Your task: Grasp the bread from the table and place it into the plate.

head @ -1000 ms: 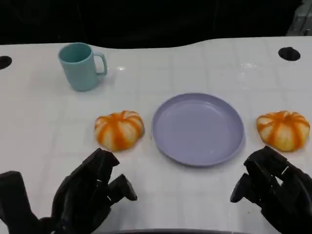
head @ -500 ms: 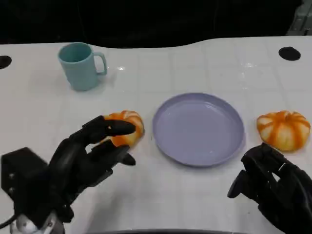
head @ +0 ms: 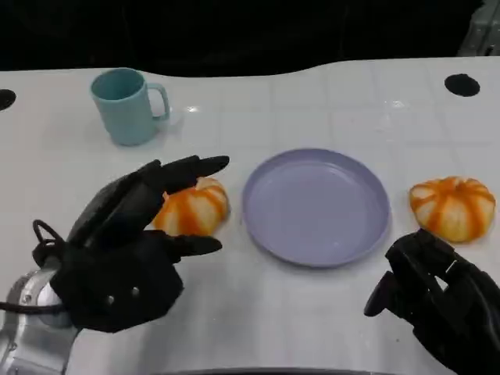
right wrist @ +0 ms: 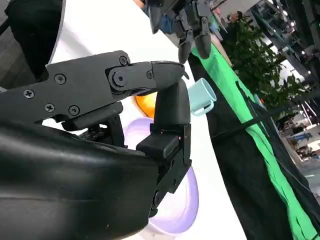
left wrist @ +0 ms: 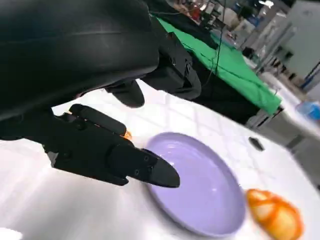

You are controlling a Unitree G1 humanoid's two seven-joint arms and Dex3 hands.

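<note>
Orange-striped round bread (head: 194,209) on white table (head: 328,109), just left of lavender round plate (head: 316,205), which holds nothing. Left hand (head: 129,242) spread over it, fingers apart, not gripping. Right hand (head: 437,301) curled in, holding nothing. Teal mug (head: 125,105) far left, second striped bread (head: 451,206) right of plate.

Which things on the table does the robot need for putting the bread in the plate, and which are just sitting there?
Needed for the job:
- bread near the left hand
- purple plate
- left hand, fingers spread, reaching over that bread

Just lying about:
- teal mug
- right hand, resting low, holding nothing
- second bread right of the plate, possibly a later pick
</note>
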